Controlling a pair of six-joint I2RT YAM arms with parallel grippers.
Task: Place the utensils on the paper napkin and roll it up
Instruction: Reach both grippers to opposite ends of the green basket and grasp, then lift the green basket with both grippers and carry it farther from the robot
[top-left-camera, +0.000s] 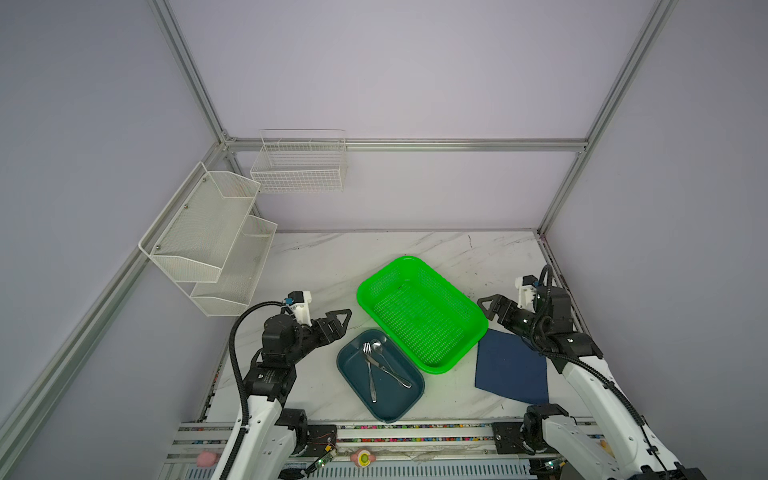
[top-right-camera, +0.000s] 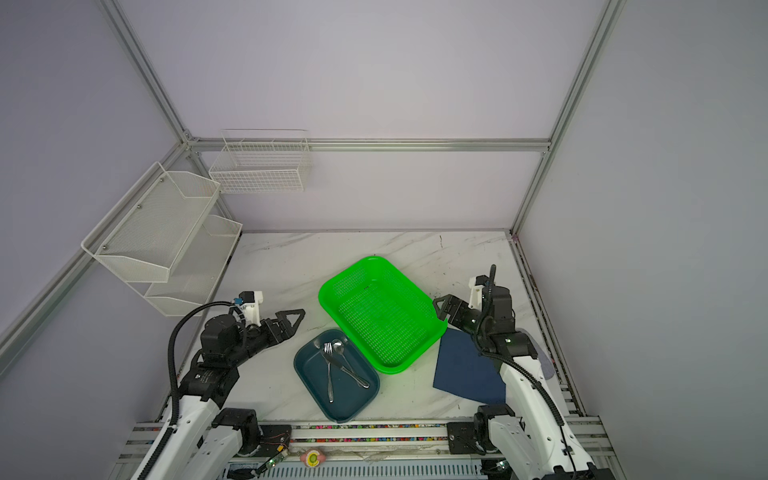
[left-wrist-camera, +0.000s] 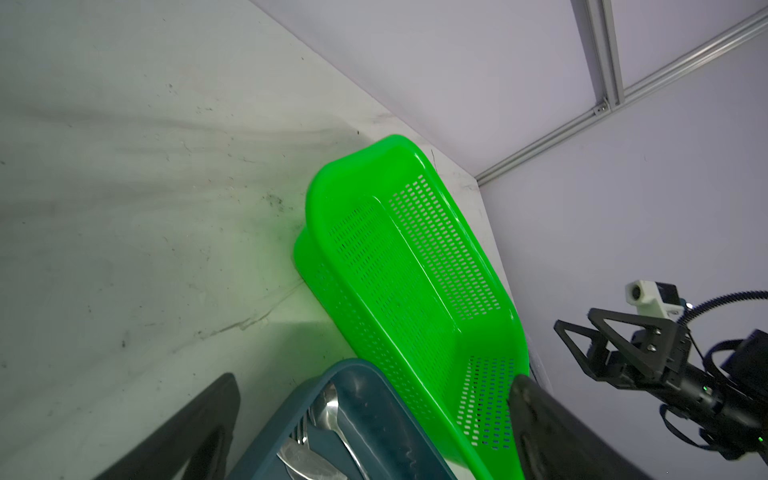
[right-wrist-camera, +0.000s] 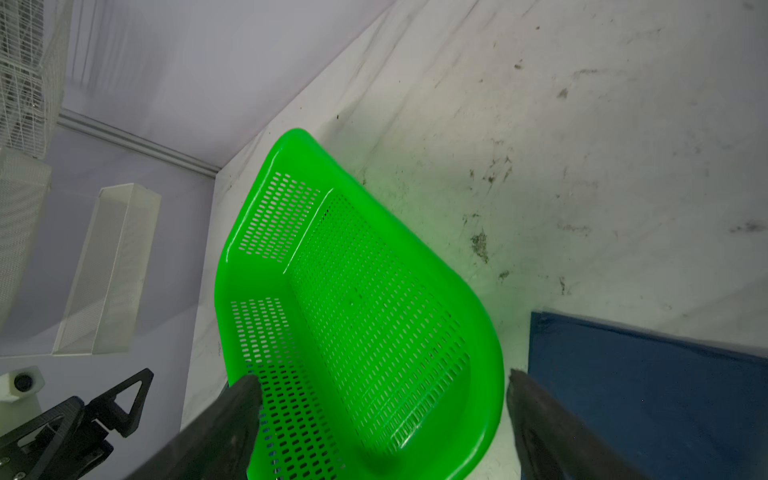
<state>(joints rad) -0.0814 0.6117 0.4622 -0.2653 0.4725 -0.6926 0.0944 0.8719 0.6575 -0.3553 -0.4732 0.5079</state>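
Both claws stand wide open with nothing between their jaws. The left claw (top-left-camera: 343, 322) is just beside the far left corner of the teal tray (top-left-camera: 353, 388), and the right claw (top-left-camera: 485, 309) is at the right rim of the green basket (top-left-camera: 419, 311).

The utensils (top-left-camera: 377, 365) lie crossed over one another in the tray. The fork (top-left-camera: 371, 382) and spoon (top-left-camera: 377, 346) read clearly in both top views, but the knife is hard to tell from the spoon's handle. The left wrist view cuts them off at the picture's edge, leaving only their working ends.

The paper napkin (top-left-camera: 511, 370) lies flat on the counter (top-left-camera: 324, 270) at the right. Its far right corner is hidden under the right arm (top-left-camera: 582, 374) in both top views, and the right wrist view cuts off most of it.

The utensils lie near the left claw, on the robot's side of it and apart from its fingers. The napkin lies just on the robot's side of the right claw. In the right wrist view one of its fingers (right-wrist-camera: 552, 428) stands over the napkin's edge and the other in front of the basket's wall. Whether either touches anything cannot be told.

The basket sits between tray and napkin. Its rim meets the tray's far right side, and its right corner is just beside the napkin's far left corner.

A white mesh shelf (top-left-camera: 208, 241) hangs on the left wall, and a white wire basket (top-left-camera: 299, 166) on the back wall.
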